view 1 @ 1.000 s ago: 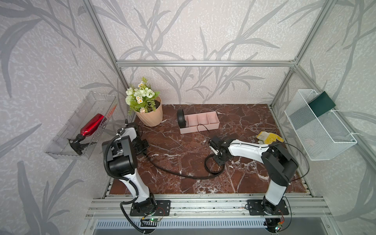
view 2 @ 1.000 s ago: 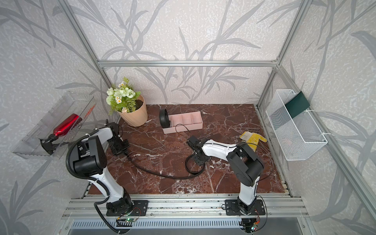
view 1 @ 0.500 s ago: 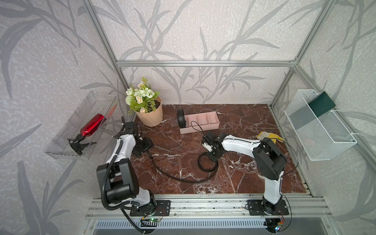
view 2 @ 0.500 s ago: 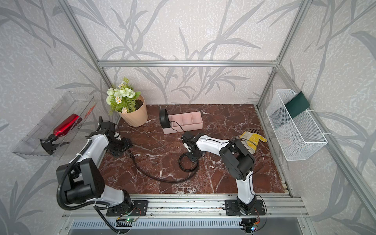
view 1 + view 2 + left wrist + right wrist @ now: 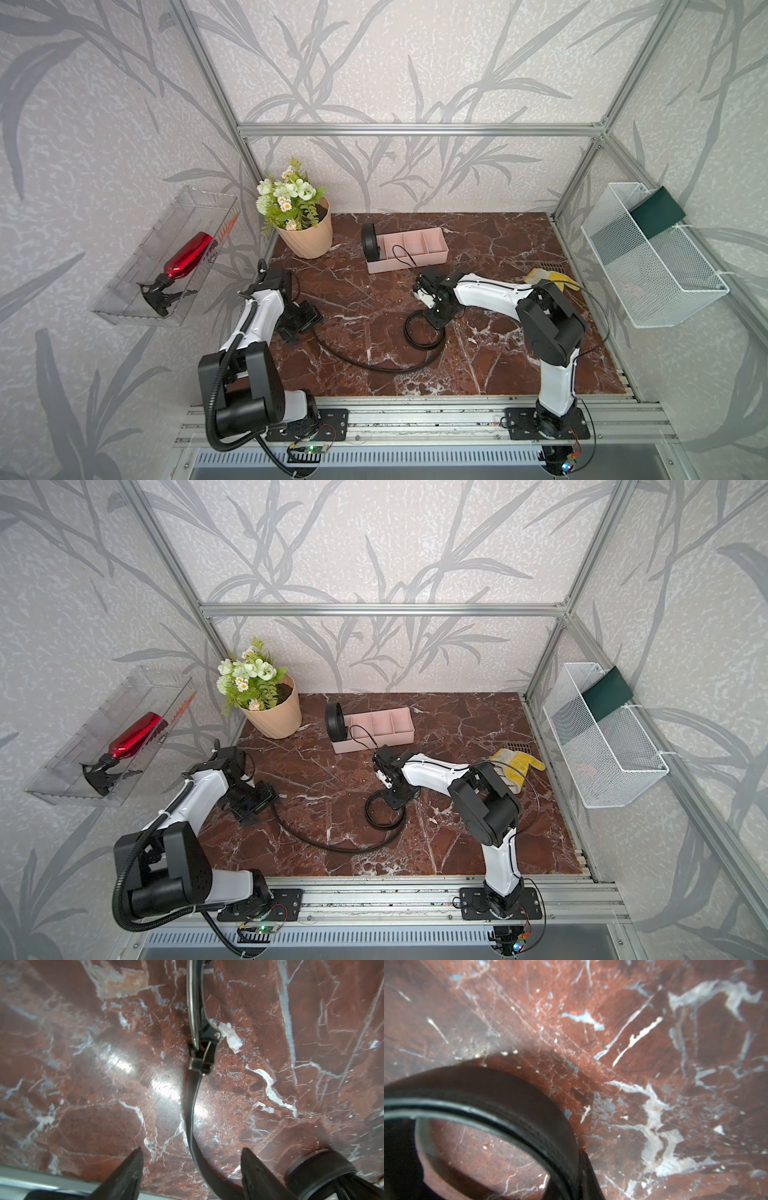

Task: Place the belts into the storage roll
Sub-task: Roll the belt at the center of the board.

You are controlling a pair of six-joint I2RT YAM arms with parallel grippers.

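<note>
Belts first: one belt (image 5: 374,357) lies uncoiled on the red marble tabletop (image 5: 498,245), curving from the left end effector (image 5: 300,322) to a loop under the right end effector (image 5: 436,318). A second belt (image 5: 370,242), coiled into a ring, stands at the end of the pink storage tray (image 5: 432,249), near the back of the tabletop; whether it is inside the end compartment I cannot tell. A thin black cable (image 5: 402,255) hangs over the tray's front wall. Beside the tray stands a flowerpot (image 5: 309,237), and a yellow glove (image 5: 548,277) lies behind the right arm.

The left wrist view shows the metal buckle (image 5: 202,1059) flat on the marble, with the left end effector's fingers (image 5: 126,1172) spread apart and the strap lying loose between them, released. The right wrist view shows only the loop (image 5: 529,1109) close up; the right end effector is clenched on it.
</note>
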